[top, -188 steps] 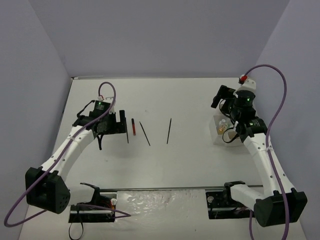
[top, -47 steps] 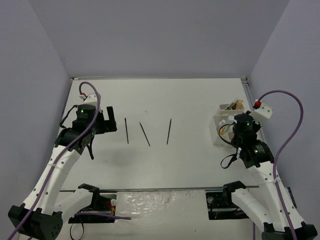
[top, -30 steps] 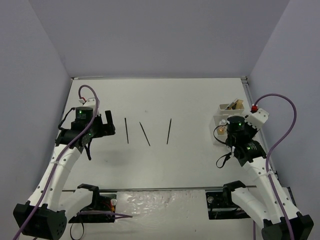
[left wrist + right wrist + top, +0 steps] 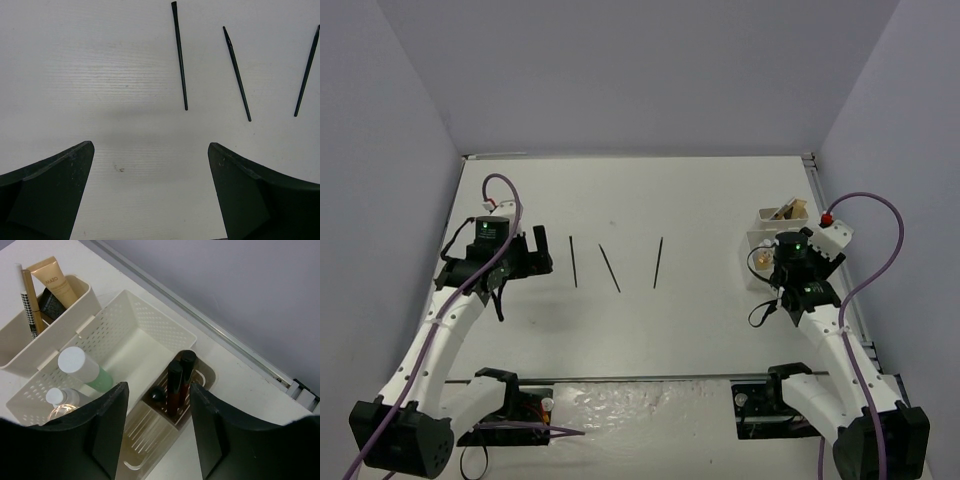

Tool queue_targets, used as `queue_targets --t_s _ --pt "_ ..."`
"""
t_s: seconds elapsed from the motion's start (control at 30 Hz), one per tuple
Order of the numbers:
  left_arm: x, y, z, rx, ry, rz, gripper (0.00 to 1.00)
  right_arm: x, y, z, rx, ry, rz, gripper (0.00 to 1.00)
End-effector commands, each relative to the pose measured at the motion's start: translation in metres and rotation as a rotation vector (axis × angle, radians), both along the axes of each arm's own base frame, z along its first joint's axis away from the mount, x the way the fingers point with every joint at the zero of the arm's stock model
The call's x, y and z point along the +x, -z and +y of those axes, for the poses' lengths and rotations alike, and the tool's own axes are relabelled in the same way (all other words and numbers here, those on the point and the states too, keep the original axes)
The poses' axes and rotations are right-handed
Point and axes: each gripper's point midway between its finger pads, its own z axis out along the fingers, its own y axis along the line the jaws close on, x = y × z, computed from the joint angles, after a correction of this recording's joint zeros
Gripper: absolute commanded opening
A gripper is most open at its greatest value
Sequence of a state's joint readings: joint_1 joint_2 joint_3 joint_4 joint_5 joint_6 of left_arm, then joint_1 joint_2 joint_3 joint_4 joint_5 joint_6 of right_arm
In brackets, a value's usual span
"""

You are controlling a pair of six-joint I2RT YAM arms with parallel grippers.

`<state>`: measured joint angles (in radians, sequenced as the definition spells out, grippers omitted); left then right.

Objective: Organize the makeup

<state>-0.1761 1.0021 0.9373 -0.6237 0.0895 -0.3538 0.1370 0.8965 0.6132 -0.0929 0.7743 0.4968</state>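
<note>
Right tool [image 4: 157,390] has parted, its fingers [image 4: 105,430] covering the tray's [image 4: 155,322] near edge.

Wide gaps separate the three black sticks [image 4: 609,268].

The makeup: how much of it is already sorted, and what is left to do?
Done: the white organizer holds a green-based bottle, a small clear bottle, a tan tube and two dark red sticks. In hand: nothing; the right gripper hangs open above it, the left gripper open over the table. Left: three black sticks lying there, none gripped.
</note>
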Motion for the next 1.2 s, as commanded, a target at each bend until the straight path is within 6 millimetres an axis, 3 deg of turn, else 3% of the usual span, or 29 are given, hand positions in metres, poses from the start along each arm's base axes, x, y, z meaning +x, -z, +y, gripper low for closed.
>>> queue_targets --t_s 0.0,0.17,0.3,0.53,0.83,1.0,1.17 --pt "0.013 -0.013 -0.003 -0.026 -0.005 -0.045 0.97 0.009 -0.033 0.001 0.016 -0.005 -0.105 0.54" --pt "0.017 0.001 -0.009 -0.046 -0.002 0.013 0.97 0.016 -0.062 0.014 0.039 -0.106 -0.132 0.7" --pt "0.026 0.02 -0.019 -0.088 -0.015 0.117 0.94 0.026 -0.087 0.036 0.074 -0.258 -0.139 0.85" --pt "0.047 0.046 -0.04 -0.145 -0.025 0.228 0.87 0.026 -0.097 0.059 0.119 -0.399 -0.158 0.99" --pt "0.079 0.073 -0.075 -0.043 -0.016 0.307 0.82 0.02 -0.088 0.086 0.183 -0.554 -0.162 1.0" --pt "0.094 0.095 -0.073 0.024 -0.054 0.357 0.75 0.014 -0.095 0.087 0.16 -0.583 -0.182 1.0" --pt "0.099 0.113 -0.067 0.064 -0.1 0.381 0.58 0.008 -0.096 0.086 0.146 -0.588 -0.194 1.0"
